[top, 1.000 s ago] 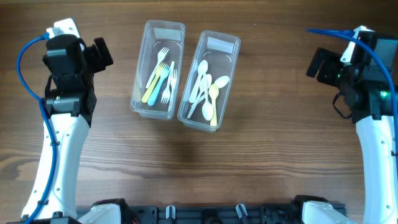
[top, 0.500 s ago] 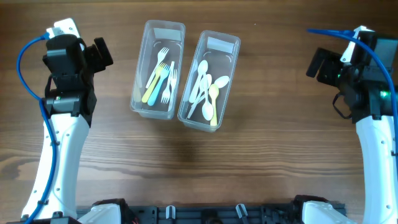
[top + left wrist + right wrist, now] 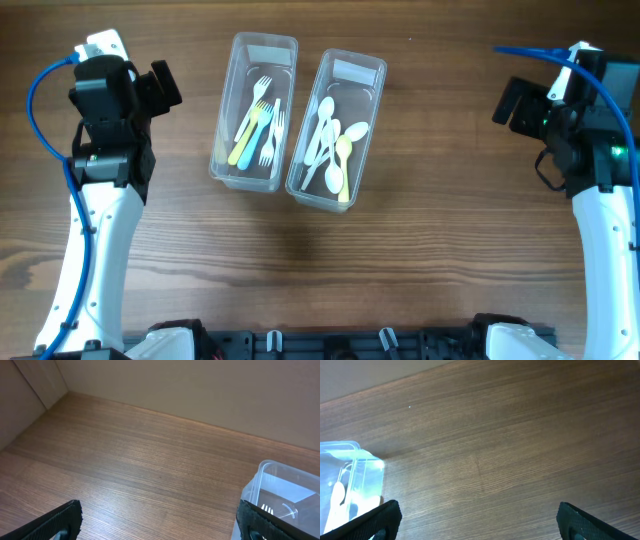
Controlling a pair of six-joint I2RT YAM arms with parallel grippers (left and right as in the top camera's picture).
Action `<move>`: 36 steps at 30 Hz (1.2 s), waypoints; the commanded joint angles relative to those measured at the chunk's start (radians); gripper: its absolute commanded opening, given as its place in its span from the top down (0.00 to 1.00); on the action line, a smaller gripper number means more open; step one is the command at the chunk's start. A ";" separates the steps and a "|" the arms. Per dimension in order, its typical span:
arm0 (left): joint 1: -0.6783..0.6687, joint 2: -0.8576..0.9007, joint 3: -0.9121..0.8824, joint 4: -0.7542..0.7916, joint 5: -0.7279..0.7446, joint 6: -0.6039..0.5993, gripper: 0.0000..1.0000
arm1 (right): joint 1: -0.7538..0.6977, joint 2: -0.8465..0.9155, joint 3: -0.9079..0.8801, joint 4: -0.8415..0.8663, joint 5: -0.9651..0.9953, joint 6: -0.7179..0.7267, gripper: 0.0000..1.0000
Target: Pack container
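Note:
Two clear plastic containers stand side by side at the table's middle back. The left container (image 3: 232, 96) holds several plastic forks (image 3: 262, 125), white, yellow and blue. The right container (image 3: 370, 110) holds several white and yellow plastic spoons (image 3: 332, 140). My left gripper (image 3: 163, 85) is open and empty at the far left, apart from the containers; its view shows the left container's corner (image 3: 280, 485). My right gripper (image 3: 508, 100) is open and empty at the far right; its view shows the right container's corner (image 3: 350, 475).
The wooden table (image 3: 420, 250) is bare around the containers. A wall runs along the table's back edge (image 3: 200, 390). Blue cables (image 3: 40, 90) loop from both arms.

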 commanded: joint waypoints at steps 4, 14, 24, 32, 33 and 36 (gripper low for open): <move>0.003 0.000 0.002 0.002 -0.009 -0.014 0.00 | 0.002 -0.002 0.005 0.002 0.018 -0.017 0.00; 0.003 0.000 0.002 0.002 -0.009 -0.014 0.00 | 0.009 -0.056 0.005 0.002 0.018 -0.017 0.00; 0.003 0.000 0.002 0.002 -0.009 -0.014 0.00 | 0.130 -0.656 0.004 0.001 0.018 -0.017 0.00; 0.003 0.000 0.002 0.002 -0.009 -0.014 0.00 | 0.130 -1.021 0.002 -0.022 0.070 -0.033 0.00; 0.003 0.000 0.002 0.002 -0.009 -0.014 0.00 | 0.130 -1.057 -0.011 -0.060 0.066 -0.045 0.00; 0.003 0.000 0.002 0.002 -0.009 -0.014 0.00 | 0.130 -1.117 -0.114 -0.076 0.042 -0.043 0.00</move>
